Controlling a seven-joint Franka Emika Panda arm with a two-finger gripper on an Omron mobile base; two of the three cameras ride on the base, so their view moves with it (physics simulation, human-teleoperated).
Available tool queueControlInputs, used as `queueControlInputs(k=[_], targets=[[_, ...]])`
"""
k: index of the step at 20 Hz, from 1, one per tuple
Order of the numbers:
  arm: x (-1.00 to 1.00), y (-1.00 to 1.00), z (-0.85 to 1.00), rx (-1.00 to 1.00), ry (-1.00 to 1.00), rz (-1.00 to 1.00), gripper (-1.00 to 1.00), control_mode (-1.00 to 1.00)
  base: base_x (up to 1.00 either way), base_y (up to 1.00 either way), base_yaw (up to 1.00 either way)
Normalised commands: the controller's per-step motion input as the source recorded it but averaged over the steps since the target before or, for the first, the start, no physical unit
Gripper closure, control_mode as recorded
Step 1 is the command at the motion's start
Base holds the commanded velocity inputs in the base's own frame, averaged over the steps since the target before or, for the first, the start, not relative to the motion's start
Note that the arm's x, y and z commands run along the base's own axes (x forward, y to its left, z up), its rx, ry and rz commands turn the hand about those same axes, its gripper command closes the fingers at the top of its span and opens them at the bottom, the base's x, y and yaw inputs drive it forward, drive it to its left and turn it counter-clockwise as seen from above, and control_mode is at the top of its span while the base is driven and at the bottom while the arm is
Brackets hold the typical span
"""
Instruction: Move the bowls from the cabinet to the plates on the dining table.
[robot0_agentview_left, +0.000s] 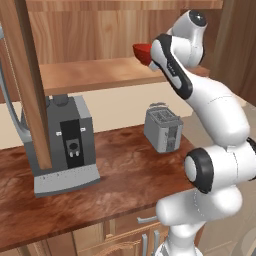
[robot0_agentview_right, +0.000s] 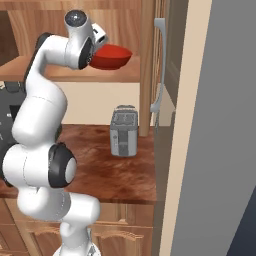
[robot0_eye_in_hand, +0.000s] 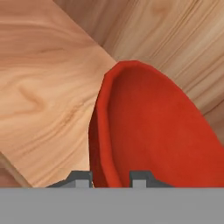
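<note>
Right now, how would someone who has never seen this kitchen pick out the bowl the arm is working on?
Find the open wooden cabinet above the counter, where a coffee machine and toaster stand. At the shelf's right end, the gripper pinches the rim of the red bowl. It is the one glossy, solid red thing among brown wood.

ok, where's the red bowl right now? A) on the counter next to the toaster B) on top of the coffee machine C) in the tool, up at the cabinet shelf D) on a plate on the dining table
C: the hand view has the tool closed across the red bowl's rim, and the right base view puts that bowl at the cabinet shelf, well above the toaster.
</note>
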Motion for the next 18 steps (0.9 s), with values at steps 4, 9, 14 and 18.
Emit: queueControlInputs(k=[4, 9, 14, 18], targets=[[-0.58, 0.00, 0.11, -0.02, -0.01, 0.08, 1.00, -1.00, 0.00, 0.00, 0.00], [-0.68, 0.00, 0.17, -0.07, 0.00, 0.02, 1.00, -1.00, 0.00, 0.00, 0.00], [-0.56, 0.00, 0.17, -0.08, 0.00, 0.01, 1.00, -1.00, 0.00, 0.00, 0.00], [-0.44, 0.00, 0.11, -0.10, 0.00, 0.02, 1.00, -1.00, 0.00, 0.00, 0.00]])
